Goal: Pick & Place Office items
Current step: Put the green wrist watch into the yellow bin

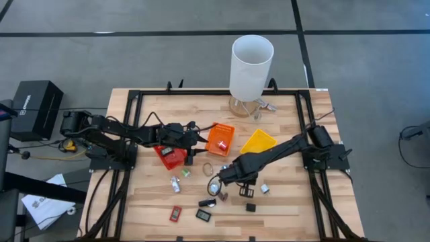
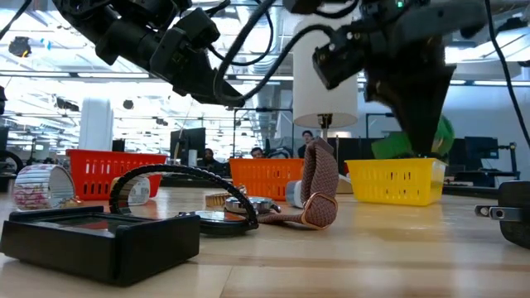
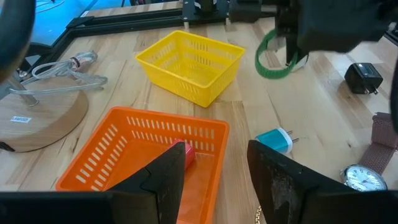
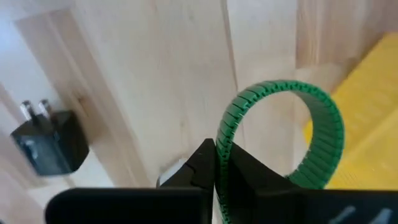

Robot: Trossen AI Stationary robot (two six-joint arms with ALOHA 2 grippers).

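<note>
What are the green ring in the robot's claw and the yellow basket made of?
The green ring, pinched by the right gripper, looks like a ribbed stretch band, plastic or painted metal; the segmented ridges suggest that. The yellow basket looks like glossy moulded plastic with slotted walls.

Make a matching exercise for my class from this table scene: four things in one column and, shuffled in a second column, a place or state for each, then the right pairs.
Things:
1. green ring
2. red piece
3. yellow bin
4. left gripper

Places or states:
A. empty
B. open, over the orange bin
C. pinched in the right gripper
D. lying inside the orange bin

Pairs: 1-C, 2-D, 3-A, 4-B
</note>
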